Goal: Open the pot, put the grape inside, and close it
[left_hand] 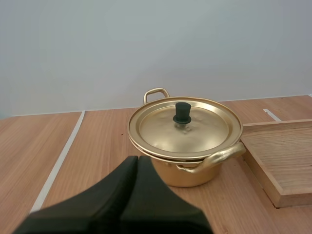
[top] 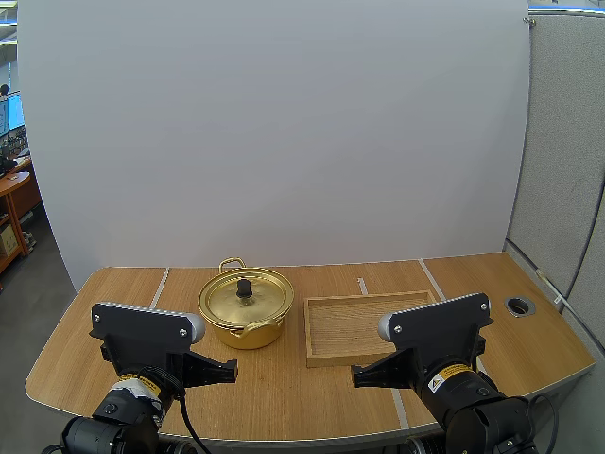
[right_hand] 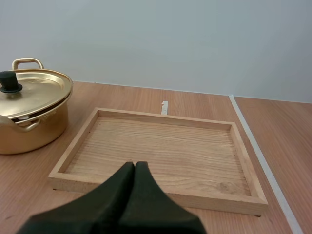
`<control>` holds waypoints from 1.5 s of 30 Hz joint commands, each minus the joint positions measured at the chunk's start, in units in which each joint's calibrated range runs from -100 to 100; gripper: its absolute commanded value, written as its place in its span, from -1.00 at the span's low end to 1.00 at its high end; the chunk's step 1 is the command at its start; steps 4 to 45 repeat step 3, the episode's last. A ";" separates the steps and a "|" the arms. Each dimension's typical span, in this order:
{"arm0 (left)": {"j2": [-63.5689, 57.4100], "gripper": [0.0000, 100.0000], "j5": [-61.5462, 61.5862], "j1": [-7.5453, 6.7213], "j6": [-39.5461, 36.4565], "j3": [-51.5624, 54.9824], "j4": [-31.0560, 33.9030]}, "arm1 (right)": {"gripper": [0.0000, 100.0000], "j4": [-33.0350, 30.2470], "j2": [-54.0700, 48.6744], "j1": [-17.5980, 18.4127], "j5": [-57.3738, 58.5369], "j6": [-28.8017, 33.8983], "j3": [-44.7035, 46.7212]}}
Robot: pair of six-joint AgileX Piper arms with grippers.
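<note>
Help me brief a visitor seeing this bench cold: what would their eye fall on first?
The shiny golden metal pot, its lid on under a small black knob, stands left of centre on the wooden table. Close beside it on its right lies a shallow rectangular wooden tray. Over the table's near edge hover the left hand and right hand, both shut.
</note>
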 commanded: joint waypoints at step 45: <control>-0.26 -1.00 -2.03 0.11 -0.44 0.00 -0.82 | -1.00 0.15 -0.32 -0.23 0.20 -0.28 0.15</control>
